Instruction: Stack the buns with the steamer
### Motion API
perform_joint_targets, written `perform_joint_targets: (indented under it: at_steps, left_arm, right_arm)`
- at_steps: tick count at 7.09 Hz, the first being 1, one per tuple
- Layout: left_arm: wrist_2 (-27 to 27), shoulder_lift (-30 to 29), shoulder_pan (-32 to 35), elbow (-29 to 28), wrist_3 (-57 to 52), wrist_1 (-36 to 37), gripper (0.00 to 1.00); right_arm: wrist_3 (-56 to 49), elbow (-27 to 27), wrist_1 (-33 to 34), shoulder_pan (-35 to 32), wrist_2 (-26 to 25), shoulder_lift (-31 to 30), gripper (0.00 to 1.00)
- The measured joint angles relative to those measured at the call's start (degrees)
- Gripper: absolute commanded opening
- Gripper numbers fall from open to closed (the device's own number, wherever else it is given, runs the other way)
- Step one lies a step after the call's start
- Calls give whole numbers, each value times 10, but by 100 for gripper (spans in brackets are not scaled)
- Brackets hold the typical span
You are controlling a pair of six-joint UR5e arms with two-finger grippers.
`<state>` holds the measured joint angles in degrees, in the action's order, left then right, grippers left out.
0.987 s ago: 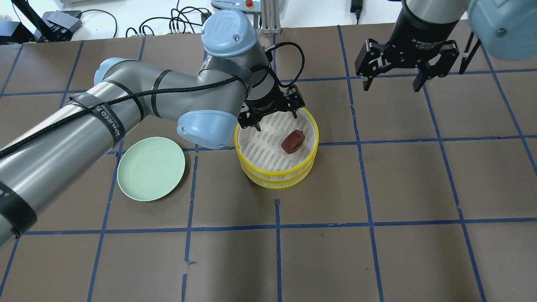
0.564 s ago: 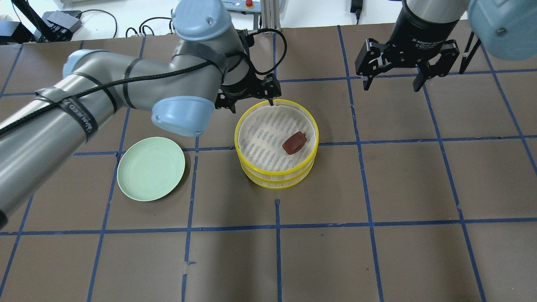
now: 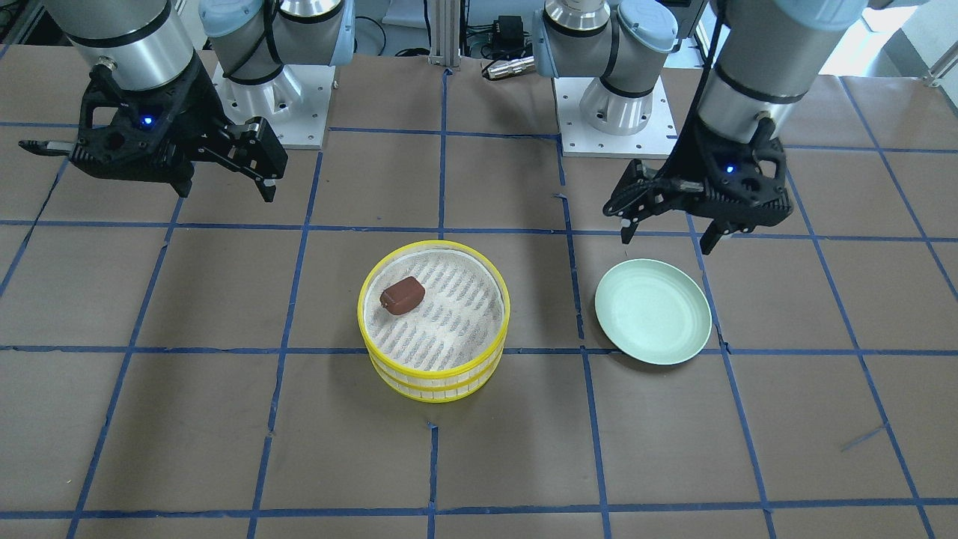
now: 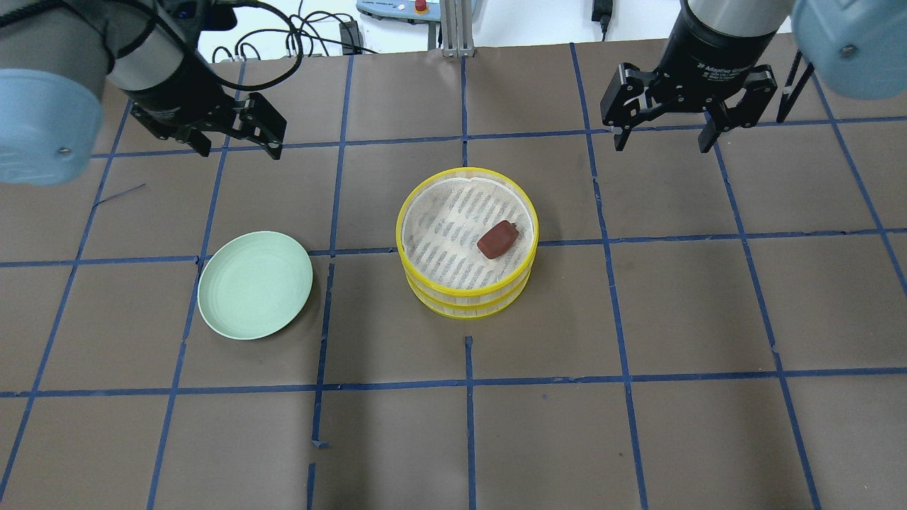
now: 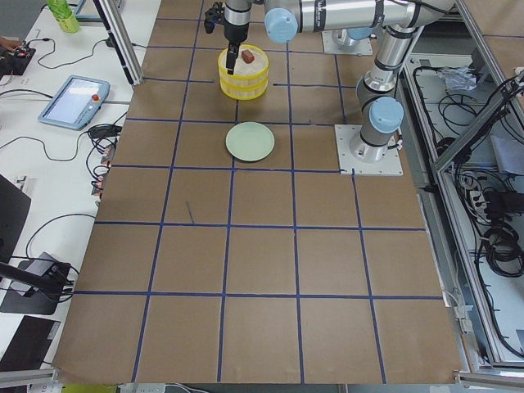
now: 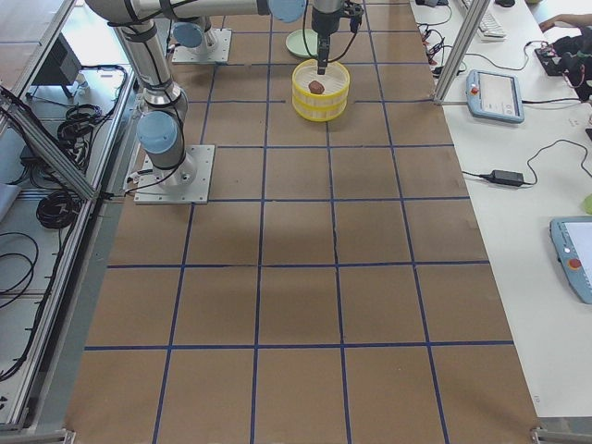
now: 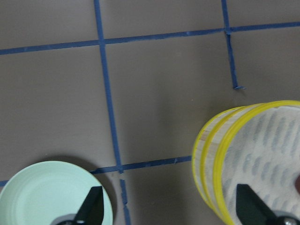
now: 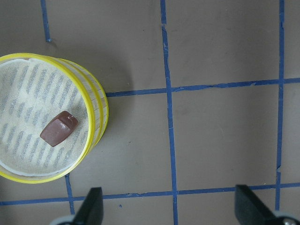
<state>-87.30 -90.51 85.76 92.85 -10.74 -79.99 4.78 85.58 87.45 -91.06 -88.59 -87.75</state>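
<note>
While both arms hang high above the table (image 4: 638, 319), the left gripper (image 4: 239, 147) stands wide open with nothing between its fingers. The right gripper (image 4: 662, 145) is spread just as wide and is equally empty.

The left wrist view looks straight down past two dark fingertips (image 7: 91, 205). One shows over the rim of the pale green plate (image 4: 255, 285), the other over the edge of the yellow steamer (image 4: 464, 303), with bare table between them. That view catches only a sliver of dark red at its right edge, too little to name.

The right wrist view gives what the left one does not: most of the top of the steamer, off to the left of the right gripper. There the reddish-brown bun (image 8: 58, 128) lies on the slatted white liner of the upper tier.

The overhead view shows the steamer, two yellow-rimmed tiers one on the other, standing at the middle of the table. The bun rests toward the right side of the top tier, apart from the rim. The plate lies flat to the steamer's left, near it but not touching.

The front-facing view shows the steamer's side wall and the seam between the tiers more plainly. What the lower tier holds is hidden in every view.
</note>
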Motion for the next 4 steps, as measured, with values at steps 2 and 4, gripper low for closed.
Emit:
perform_joint_targets:
  at_steps: [2,4]
  left_arm:
    - [-1,17,-11,-6,1,-39,100]
    - [3,19,-7,-3,4,-44,100]
  right_arm:
    - [-1,0,0,0,1,0,100]
    - [-2,0,0,0,1,0,100]
